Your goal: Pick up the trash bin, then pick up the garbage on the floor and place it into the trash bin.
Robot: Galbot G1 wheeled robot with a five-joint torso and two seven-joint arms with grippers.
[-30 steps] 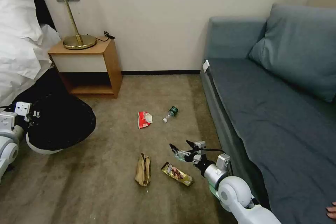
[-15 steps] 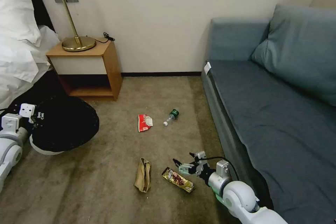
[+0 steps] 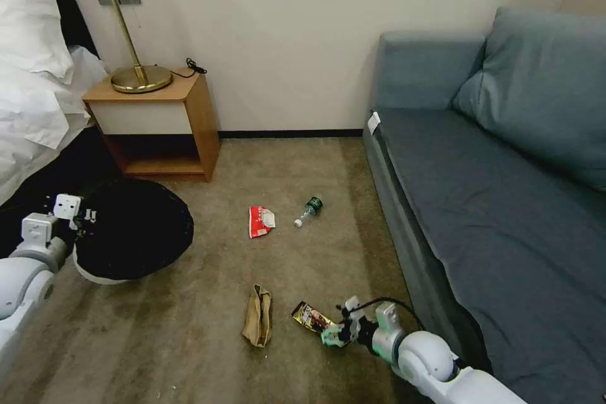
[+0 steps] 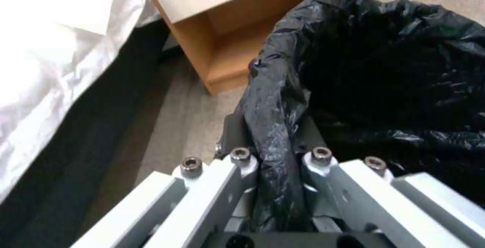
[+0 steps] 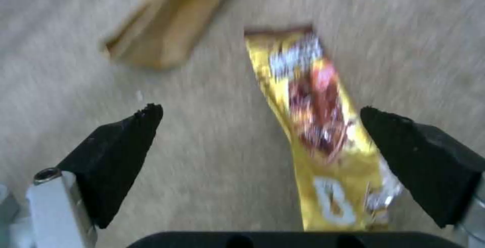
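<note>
Looked forward and down from the head over the floor (image 3: 208, 328), from the nightstand (image 3: 158, 120) on the left across to the sofa (image 3: 492, 202) on the right. Sat close behind the left gripper (image 4: 275, 157) on the left wrist, facing the trash bin (image 4: 384, 74), with that same nightstand (image 4: 237, 39) shared with the head view. Hung just above the carpet on the right wrist, looking past the right gripper (image 5: 260, 127) at the yellow snack wrapper (image 5: 318, 119) and the brown paper bag (image 5: 166, 39), both seen farther off from the head (image 3: 312, 317) (image 3: 257, 323).

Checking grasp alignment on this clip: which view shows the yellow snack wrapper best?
The right wrist view: the snack wrapper lies between the open fingers of the right gripper, nearer one pad. The head view shows it small on the floor, its near end hidden by that gripper, beside the brown paper bag.
</note>
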